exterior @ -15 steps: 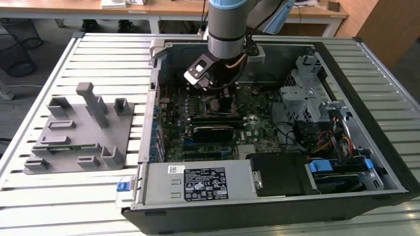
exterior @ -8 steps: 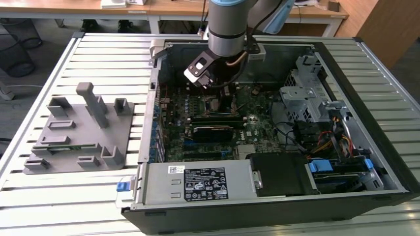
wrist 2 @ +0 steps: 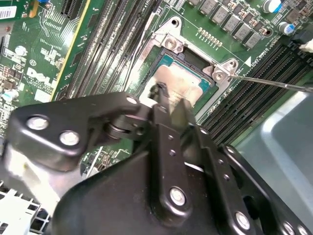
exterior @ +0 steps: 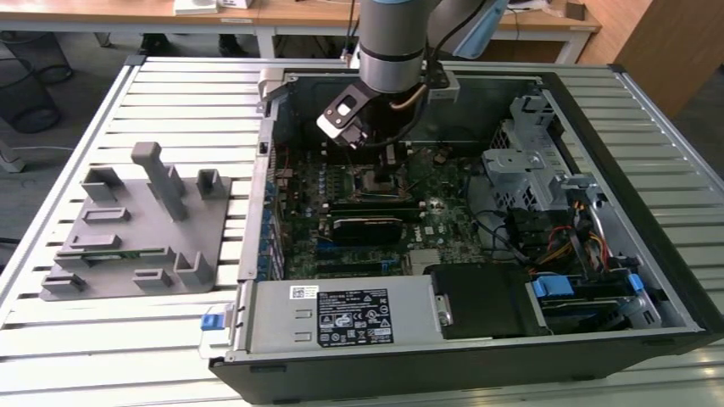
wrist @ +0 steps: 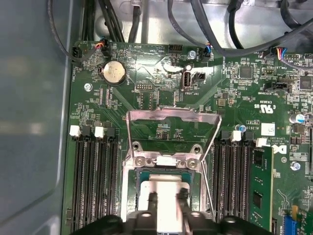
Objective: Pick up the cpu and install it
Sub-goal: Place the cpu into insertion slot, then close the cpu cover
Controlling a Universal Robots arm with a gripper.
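The cpu (wrist: pixel 166 183), a flat square chip with a shiny silver top and a thin green rim, lies level in the open motherboard socket (wrist: pixel 131 169). In the second wrist view the cpu (wrist 2: pixel 183 81) sits inside the socket frame, and one black fingertip (wrist 2: pixel 159 90) is over its silver top. My gripper (wrist: pixel 167 197) is over the chip, its fingers partly open and still closing. The socket's metal load plate (wrist: pixel 171 115) stands flipped up behind it. In the exterior view my gripper (exterior: pixel 379 165) hangs low over the socket (exterior: pixel 379 181), inside the open computer case.
A green memory stick (wrist: pixel 257 191) stands in a slot beside the socket, and empty black slots (wrist: pixel 93 181) flank the other side. The thin retention lever (wrist 2: pixel 274 83) sticks out sideways. The drive cage (exterior: pixel 531 161), power supply (exterior: pixel 339 314) and case walls close in. A grey fixture (exterior: pixel 136 229) lies outside the case.
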